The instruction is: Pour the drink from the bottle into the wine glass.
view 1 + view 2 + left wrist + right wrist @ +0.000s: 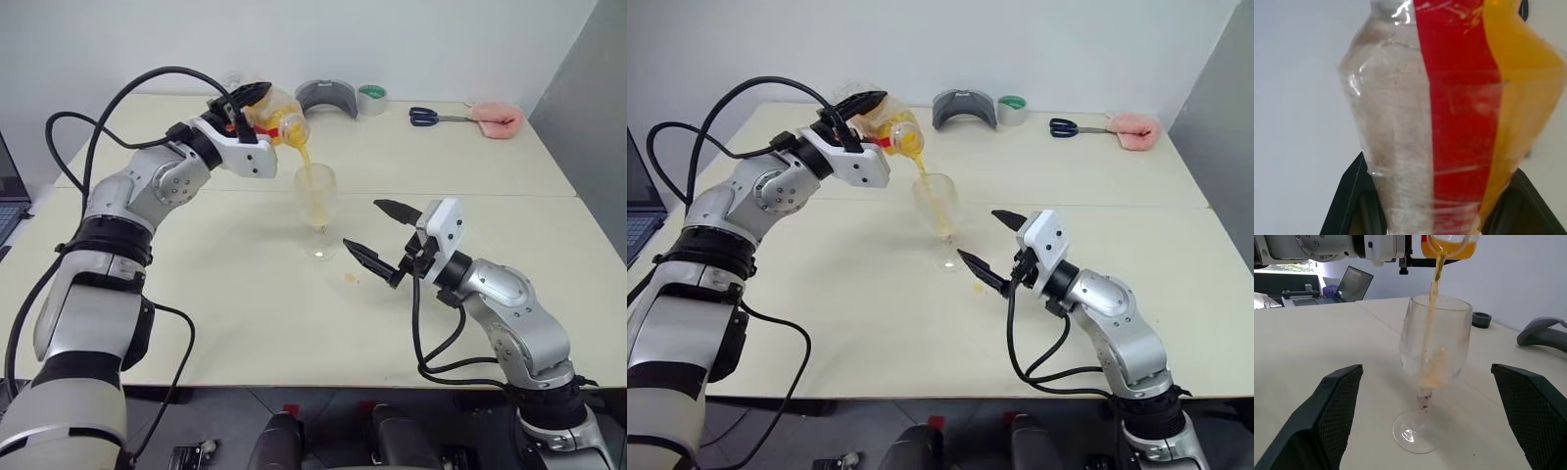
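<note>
Left gripper (242, 101) clamps the tilted bottle (272, 116); its drink (1433, 308) streams into the glass (1434, 347). Right gripper (383, 233) gapes empty beside the glass; I'd hold the mouth over the rim, tilting slowly, since a drop (351, 279) marks the bench (470, 176).

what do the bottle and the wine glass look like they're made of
The bottle looks like thin clear plastic: its wall shows creases and wrinkled highlights, under a glossy red label strip. The wine glass looks like clear colourless glass, though clear hard plastic is possible: a smooth rigid bowl, thin stem and round foot, see-through where the drink streams in.
</note>
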Controlling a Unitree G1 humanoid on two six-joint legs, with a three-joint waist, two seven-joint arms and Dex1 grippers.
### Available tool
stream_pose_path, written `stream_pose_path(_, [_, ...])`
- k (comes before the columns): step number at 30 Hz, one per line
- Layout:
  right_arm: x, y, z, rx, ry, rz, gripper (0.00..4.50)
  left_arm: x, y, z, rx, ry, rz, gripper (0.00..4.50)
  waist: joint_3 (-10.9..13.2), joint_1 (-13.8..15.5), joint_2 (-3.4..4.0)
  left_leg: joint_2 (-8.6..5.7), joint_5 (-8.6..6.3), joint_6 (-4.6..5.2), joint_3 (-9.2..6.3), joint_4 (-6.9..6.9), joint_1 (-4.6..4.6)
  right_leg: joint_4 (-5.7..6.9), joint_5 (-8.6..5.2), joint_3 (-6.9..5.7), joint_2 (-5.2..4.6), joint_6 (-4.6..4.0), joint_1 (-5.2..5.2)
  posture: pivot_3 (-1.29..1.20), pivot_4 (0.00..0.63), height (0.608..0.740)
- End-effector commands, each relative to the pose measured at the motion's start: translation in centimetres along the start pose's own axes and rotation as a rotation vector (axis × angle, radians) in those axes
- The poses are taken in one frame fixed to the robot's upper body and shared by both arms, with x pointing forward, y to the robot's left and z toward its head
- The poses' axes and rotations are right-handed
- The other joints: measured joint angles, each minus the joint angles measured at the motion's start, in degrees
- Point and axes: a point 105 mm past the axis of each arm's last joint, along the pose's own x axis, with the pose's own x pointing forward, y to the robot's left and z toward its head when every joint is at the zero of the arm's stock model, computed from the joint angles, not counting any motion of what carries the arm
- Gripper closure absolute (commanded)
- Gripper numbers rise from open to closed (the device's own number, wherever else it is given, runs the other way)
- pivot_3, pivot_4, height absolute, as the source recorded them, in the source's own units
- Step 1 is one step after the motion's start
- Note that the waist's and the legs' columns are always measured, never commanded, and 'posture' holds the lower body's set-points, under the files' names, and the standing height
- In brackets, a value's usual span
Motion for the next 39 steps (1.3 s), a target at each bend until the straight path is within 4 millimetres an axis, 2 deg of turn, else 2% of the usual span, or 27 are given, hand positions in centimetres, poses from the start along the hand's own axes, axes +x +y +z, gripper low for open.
stream_pose_path(1, [-0.2,-0.2,1.2,-0.008,-0.047,-0.013,0.0,0.2,2.6,0.1,0.046,-0.018,0.073,2.72,0.0,0.0,0.0,0.0,0.0,0.0,0.01,0.0,0.0,0.0,0.0,0.0,0.0,0.0,0.0,0.0,0.15,0.74])
stream_pose_path(23, [0.1,1.6,1.6,0.009,-0.082,0.058,0.0,0.2,3.2,-0.5,0.103,-0.014,0.088,2.72,0.0,-0.02,0.0,0.0,0.0,0.0,0.01,0.01,0.01,0.02,0.0,0.0,0.0,0.0,0.0,0.0,0.15,0.74])
stream_pose_path(39, [0.1,2.1,1.1,0.0,-0.056,0.068,0.0,0.3,3.0,-0.4,0.127,-0.023,0.089,2.72,0.0,-0.02,0.0,-0.01,0.0,0.0,0.02,0.01,0.0,0.03,0.0,0.0,0.0,0.0,-0.01,0.0,0.15,0.74])
